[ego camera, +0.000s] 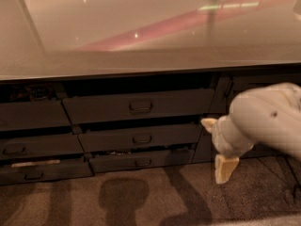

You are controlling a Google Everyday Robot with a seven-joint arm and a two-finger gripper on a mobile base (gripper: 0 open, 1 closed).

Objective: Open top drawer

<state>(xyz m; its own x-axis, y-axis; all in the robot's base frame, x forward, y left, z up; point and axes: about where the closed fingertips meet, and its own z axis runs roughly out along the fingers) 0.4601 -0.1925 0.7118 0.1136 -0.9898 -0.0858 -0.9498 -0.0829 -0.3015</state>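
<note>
The top drawer (108,108) is a wide dark grey front under the counter, with a small loop handle (140,106) at its centre. It stands slightly out, with a dark gap above it. My gripper (216,146) hangs to the right of the drawers, lower than the handle and well apart from it. Its two tan fingertips (225,168) are spread and hold nothing. The pale arm (268,114) comes in from the right edge.
Two shorter drawers (141,139) sit below the top one, both slightly ajar. More drawers (28,147) stack at the left. A pale glossy countertop (141,32) overhangs everything. A dark cabinet front (263,86) is partly behind my arm. Brown carpet (141,197) covers the floor.
</note>
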